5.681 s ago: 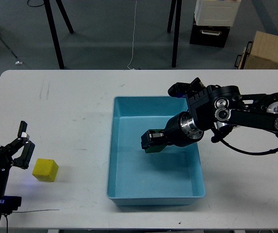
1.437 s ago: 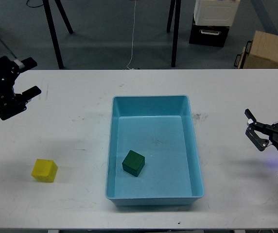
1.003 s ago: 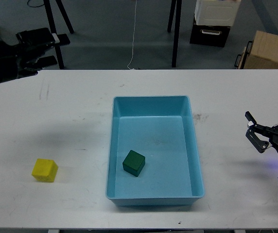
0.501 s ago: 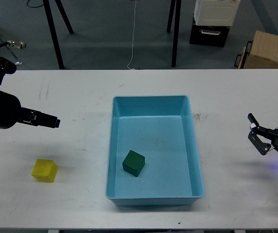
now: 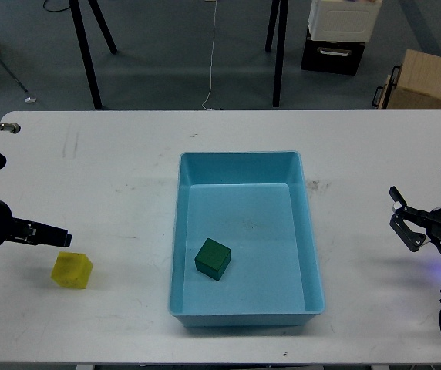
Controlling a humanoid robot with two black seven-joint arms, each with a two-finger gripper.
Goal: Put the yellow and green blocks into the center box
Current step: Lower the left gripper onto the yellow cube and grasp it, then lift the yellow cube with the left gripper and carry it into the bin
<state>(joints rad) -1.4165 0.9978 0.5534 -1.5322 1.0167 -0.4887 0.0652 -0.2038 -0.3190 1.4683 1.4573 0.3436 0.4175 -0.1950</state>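
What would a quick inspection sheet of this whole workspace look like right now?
Surface: white rectangular table, a few faint scuffs.
Job's things: dark green cube lies inside the light-blue plastic tray; bright yellow cube sits on the table, left of the tray.
Clutter: nothing seen.
Hands: left hand just above the yellow cube, fingers unclear; right hand open, empty, at the right edge.
Cables: white cord on the floor.
Surroundings: black stand legs, brown cardboard box, black-and-white crate.
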